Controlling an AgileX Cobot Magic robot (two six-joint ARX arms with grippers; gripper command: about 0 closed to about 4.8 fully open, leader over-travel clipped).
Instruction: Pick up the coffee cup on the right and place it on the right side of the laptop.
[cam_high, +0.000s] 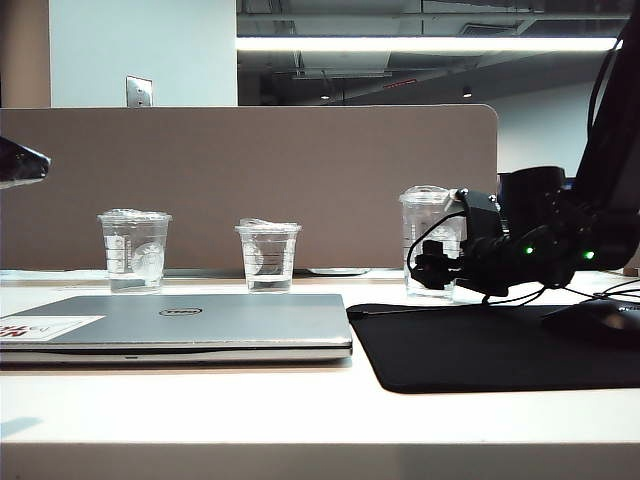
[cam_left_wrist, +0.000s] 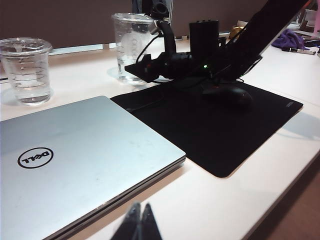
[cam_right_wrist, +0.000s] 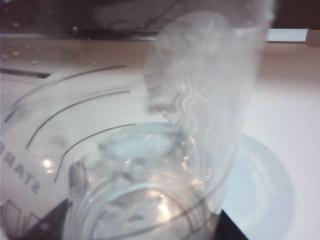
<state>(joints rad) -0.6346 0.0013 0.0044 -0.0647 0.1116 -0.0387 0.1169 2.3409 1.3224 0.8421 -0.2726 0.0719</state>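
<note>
Plainly, right pincer (cam_high: 432, 268) grips coffee cup (cam_high: 425, 225); laptop (cam_high: 200, 322) reads Dell; left pincer (cam_left_wrist: 139, 222) closed.

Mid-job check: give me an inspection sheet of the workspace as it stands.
Surface: white table, black mouse mat on its right part.
Job's things: coffee cup upright behind the mat; closed laptop on the left.
Clutter: two shorter clear cups behind the laptop; a mouse on the mat.
Grippers: right gripper around the coffee cup's lower part, cup standing; left gripper shut, above the table's near edge.
Cables: black cable looped at the right gripper.
Surroundings: beige partition behind the table.
</note>
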